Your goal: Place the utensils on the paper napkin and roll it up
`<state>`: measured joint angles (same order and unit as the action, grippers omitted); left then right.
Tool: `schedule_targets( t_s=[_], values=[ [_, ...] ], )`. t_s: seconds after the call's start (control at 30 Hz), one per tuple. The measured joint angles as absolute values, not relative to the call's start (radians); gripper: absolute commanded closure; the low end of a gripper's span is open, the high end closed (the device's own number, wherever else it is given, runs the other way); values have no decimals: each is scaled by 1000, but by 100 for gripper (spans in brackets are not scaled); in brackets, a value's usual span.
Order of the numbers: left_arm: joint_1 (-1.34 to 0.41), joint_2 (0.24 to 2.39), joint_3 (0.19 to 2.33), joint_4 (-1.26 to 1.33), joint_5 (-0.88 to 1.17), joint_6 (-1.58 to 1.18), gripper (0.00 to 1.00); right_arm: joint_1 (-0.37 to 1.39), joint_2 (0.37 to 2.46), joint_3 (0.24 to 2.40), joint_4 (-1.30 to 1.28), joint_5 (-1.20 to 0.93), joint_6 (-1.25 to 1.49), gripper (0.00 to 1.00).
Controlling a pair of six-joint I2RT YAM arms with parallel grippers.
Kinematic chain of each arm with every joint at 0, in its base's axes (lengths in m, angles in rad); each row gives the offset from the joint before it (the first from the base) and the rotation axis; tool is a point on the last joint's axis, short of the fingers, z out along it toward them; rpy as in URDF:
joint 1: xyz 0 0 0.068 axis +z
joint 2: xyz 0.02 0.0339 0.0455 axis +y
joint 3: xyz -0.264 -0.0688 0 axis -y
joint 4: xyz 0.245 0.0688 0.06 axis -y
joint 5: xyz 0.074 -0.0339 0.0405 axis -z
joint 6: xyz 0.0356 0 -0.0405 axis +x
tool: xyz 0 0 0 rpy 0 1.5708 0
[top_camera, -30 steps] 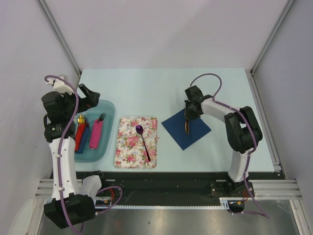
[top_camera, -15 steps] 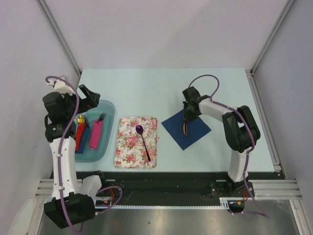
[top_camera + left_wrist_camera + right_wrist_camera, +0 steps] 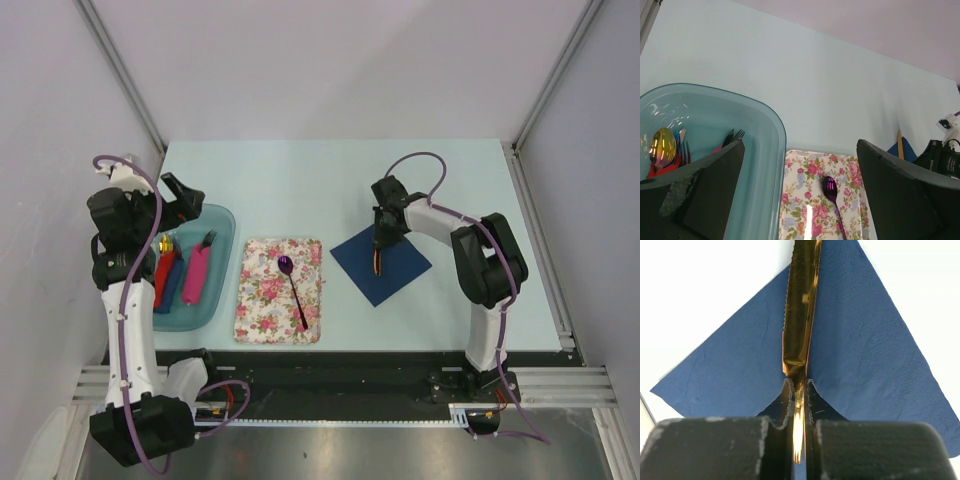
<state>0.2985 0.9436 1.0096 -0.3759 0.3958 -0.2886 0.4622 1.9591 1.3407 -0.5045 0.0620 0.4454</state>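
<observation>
One utensil is nearly placed: the right end effector [image 3: 799, 384] pinches the gold knife [image 3: 801, 300] over the navy napkin [image 3: 865, 360], perhaps touching it. The purple spoon [image 3: 292, 283] lies on the floral mat [image 3: 258, 300], left of the napkin, not yet fetched. The left end effector [image 3: 185, 197] hangs spread above the tray [image 3: 222, 222]. Rolling remains

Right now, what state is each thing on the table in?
Gold utensil: gripped by the shut right fingers, over the napkin.
Napkin: flat, unrolled.
Purple spoon: loose on the floral mat.
Left fingers: open, empty, over the tray.
Tray: holds chunky cutlery.
</observation>
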Motion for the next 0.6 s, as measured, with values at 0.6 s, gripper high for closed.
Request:
schedule_targets(
  t_s=[0.6],
  values=[
    [299, 956, 1010, -377, 376, -288, 0, 464, 1971, 1361, -521, 51, 468, 60]
  ],
)
